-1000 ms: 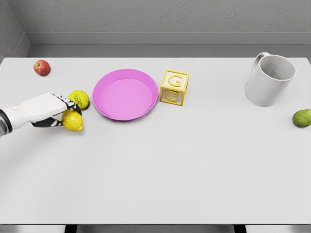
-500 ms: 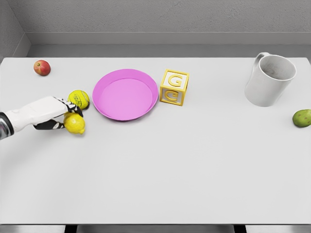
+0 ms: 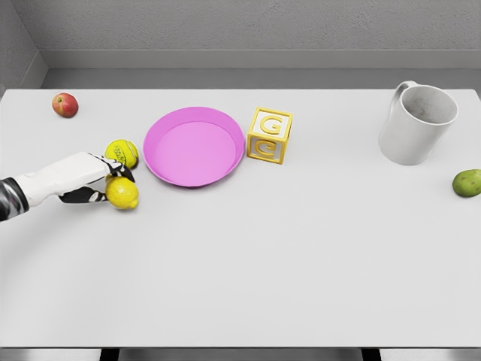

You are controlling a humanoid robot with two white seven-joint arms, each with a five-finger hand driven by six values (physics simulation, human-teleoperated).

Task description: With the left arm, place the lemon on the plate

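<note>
The left hand comes in from the left edge of the head view, its forearm cut off there, so only the wrist and hand show. Its fingers are closed around the lemon, which sits at the hand's tip; how the thumb and the underside of the grip meet the fruit is hidden behind the lemon itself. Whether the lemon touches the worktop or is lifted just clear of it cannot be told from this angle. The lemon lies to the left of the pink plate, near its rim but apart from it, and just in front of the yellow tennis ball, which the back of the hand partly overlaps.

A red apple sits near the far left corner. Just beside the plate's right rim stands a yellow lettered block, showing a "G" on top and a similar letter on its front face. A white mug stands upright at the far right, its handle showing at its upper left. A green fruit sits at the right edge; its kind is hard to make out. The right arm does not show.
</note>
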